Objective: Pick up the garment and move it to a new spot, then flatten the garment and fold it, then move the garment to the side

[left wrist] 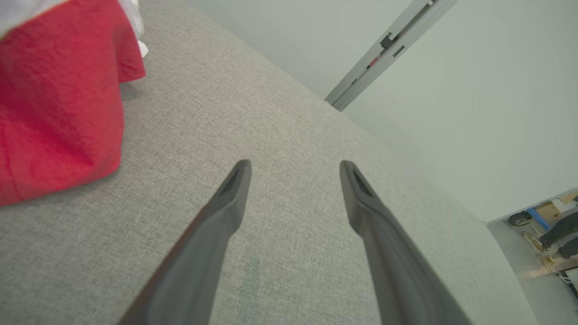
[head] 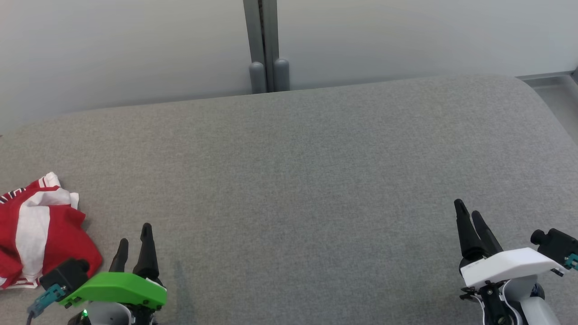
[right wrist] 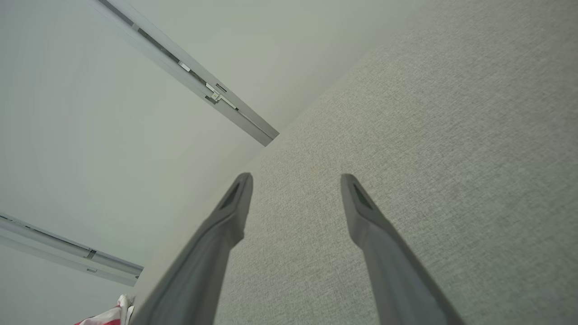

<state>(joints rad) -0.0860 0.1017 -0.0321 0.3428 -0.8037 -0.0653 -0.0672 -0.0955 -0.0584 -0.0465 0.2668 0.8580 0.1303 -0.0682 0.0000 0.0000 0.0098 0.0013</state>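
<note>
A crumpled red-and-white garment (head: 40, 230) lies on the grey fabric surface (head: 293, 180), just to the left of the left gripper (head: 134, 234) and level with its wrist. In the left wrist view the red cloth (left wrist: 58, 113) sits up and to the left of the gripper (left wrist: 295, 167). This gripper's two dark fingers are spread, with bare grey weave between them, and neither touches the cloth.

The right gripper (head: 467, 208) is well apart from the garment, far off to the left gripper's right, over bare fabric. In its own wrist view the right gripper (right wrist: 295, 178) is also spread and holds nothing. A scrap of the red-and-white cloth (right wrist: 106, 316) shows at the bottom edge, left of its left finger.

Ahead of both grippers, beyond the far edge of the surface, stands a pale wall with a grey upright post (head: 266, 45).
</note>
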